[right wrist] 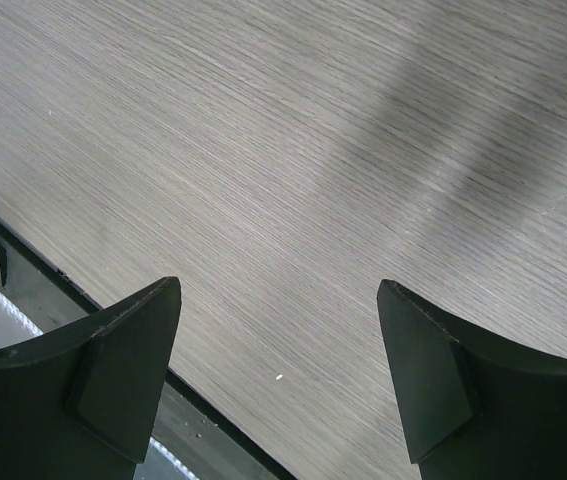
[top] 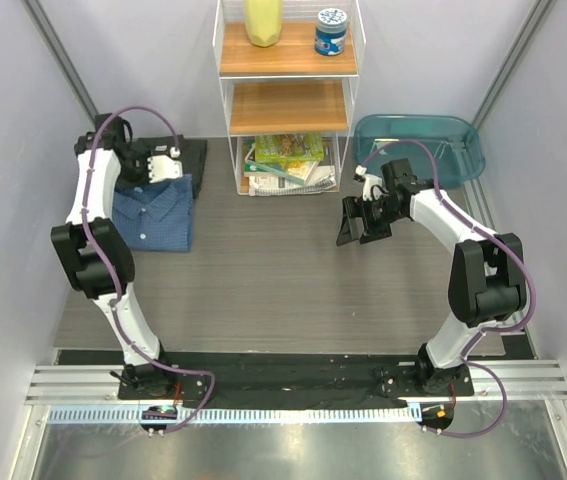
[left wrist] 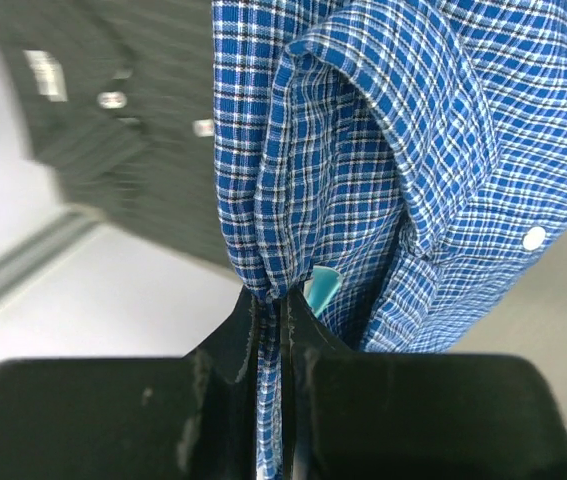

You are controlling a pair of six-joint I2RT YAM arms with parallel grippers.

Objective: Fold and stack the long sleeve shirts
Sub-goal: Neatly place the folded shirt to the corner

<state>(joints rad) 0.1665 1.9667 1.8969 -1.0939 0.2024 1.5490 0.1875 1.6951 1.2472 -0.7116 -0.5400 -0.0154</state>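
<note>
**Left pinching blue shirt near collar, right idle and open**

- left gripper [left wrist: 271, 300]: fingers pressed together on a bunched fold of the blue check shirt [top: 153, 220], close to the collar. The cloth rises out of the jaws in a ridge.
- right gripper [right wrist: 278, 290]: fingers spread wide and holding nothing. It hovers over bare table [top: 283, 270] at centre-right, well apart from both shirts.
- The blue check shirt is at far left of the table, in a compact, roughly folded block. The charcoal shirt [top: 193, 155] is just behind it against the back wall, partly hidden by the left wrist. Can't tell if the two overlap or only touch.
- Handling, my read: thin woven cotton, light, limp, no stiffness. It will drape and drag, and a one-point pinch will move the block rather than pull the fold open. Not fragile and not slippery on the wood-grain. Buttons and collar are the only firm bits.
- Grip advice: take the doubled edge at collar or shoulder, where the layers stack. A second hold on the opposite side would keep it flat.
- Orientation: the blue shirt's collar points away from the arm bases, toward the charcoal one, and the hem faces the near edge. The long axis looks near-to-far, though the block is close to square. The charcoal shirt runs more left-right, with a row of buttons showing in the left wrist view.
- The teal tub [top: 418, 140] is at far right, not involved.
</note>
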